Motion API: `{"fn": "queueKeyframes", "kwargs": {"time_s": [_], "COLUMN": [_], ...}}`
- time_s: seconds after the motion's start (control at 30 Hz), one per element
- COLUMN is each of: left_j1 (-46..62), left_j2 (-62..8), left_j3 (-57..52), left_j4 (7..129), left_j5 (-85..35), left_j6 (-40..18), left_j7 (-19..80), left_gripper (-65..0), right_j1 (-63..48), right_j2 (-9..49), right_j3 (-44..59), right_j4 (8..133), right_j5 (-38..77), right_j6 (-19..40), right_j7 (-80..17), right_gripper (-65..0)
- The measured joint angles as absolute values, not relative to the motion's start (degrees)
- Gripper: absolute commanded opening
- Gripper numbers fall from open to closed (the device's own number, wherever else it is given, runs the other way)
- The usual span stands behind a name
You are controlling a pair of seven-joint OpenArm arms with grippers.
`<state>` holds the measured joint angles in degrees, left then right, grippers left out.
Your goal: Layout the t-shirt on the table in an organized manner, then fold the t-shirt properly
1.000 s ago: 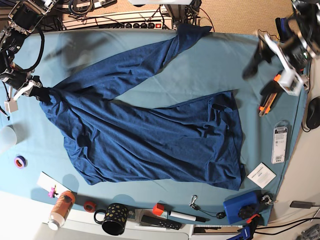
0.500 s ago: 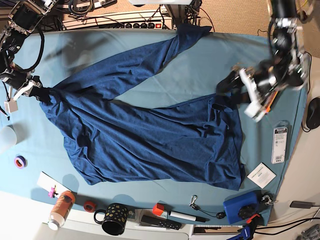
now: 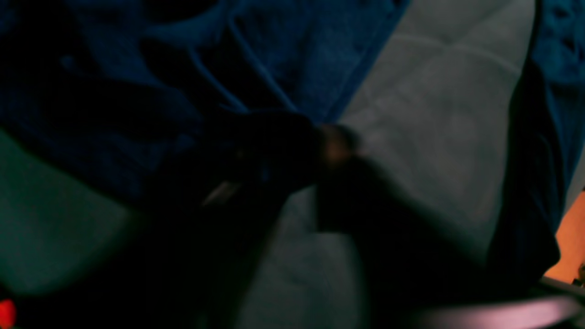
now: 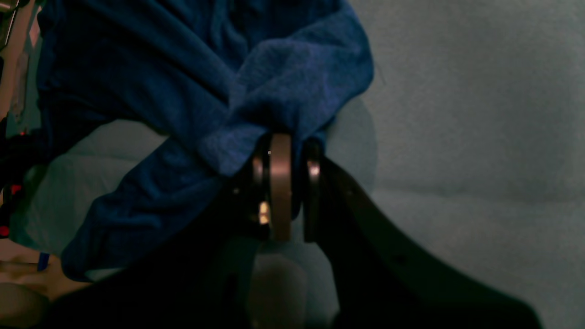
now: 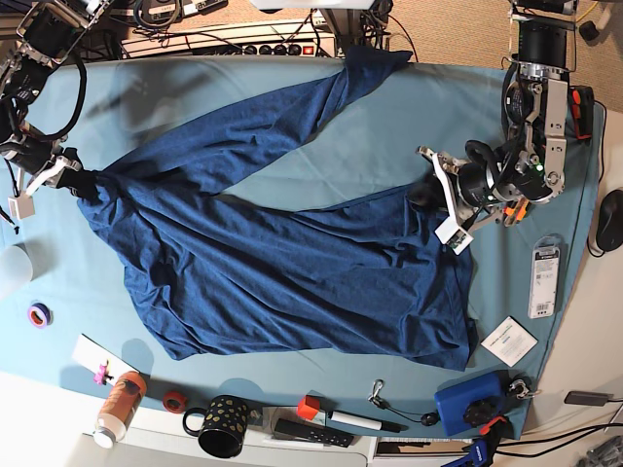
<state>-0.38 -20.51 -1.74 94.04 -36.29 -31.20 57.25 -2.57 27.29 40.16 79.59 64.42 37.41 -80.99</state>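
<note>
The dark navy t-shirt (image 5: pixel 292 263) lies spread and crooked on the teal-covered table (image 5: pixel 409 117), one long part running up to the back edge. My right gripper (image 5: pixel 70 180), at the base view's left, is shut on a bunched corner of the shirt (image 4: pixel 292 91); its pads (image 4: pixel 279 183) pinch the fabric. My left gripper (image 5: pixel 428 195) sits at the shirt's upper right corner. In the dark, blurred left wrist view its fingertips (image 3: pixel 338 146) lie at the shirt's edge (image 3: pixel 297 55); I cannot tell whether they are closed.
Along the front edge stand a bottle (image 5: pixel 119 404), a dotted mug (image 5: pixel 224 425), a marker (image 5: pixel 355 420) and a blue box (image 5: pixel 469 404). A white card (image 5: pixel 508 341), a packet (image 5: pixel 543 277) and an orange tool (image 5: pixel 516 209) lie at the right. A power strip (image 5: pixel 243 44) lies behind.
My left arm has swung down from the far right edge to the shirt's upper right corner. The right gripper and the shirt have not moved.
</note>
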Motion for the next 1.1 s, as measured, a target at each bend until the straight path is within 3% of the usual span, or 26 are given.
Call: {"fn": "queueKeyframes", "kwargs": {"time_s": [0.23, 0.4, 1.1], "left_j1": [0.1, 0.3, 9.0], "left_j2": [-23.8, -26.2, -26.1], "left_j3": [-1.7, -4.8, -23.7], "left_j4": [94.0, 94.1, 94.1], "left_j5": [-36.2, -36.6, -45.3], "left_j6": [-31.2, -27.9, -31.5], "left_j7": [59.5, 60.5, 65.3], "left_gripper": [-65.0, -65.0, -65.0], "right_j1": [-2.6, -2.6, -2.6], "right_j2": [27.3, 27.3, 26.8], "right_j3": [40.2, 40.2, 40.2], "right_j4": [79.6, 79.6, 79.6], "right_j5": [64.4, 64.7, 66.1], "right_j6": [37.4, 37.4, 37.4], "right_j7": [-81.0, -81.0, -81.0], "right_gripper": [-65.0, -65.0, -65.0]}}
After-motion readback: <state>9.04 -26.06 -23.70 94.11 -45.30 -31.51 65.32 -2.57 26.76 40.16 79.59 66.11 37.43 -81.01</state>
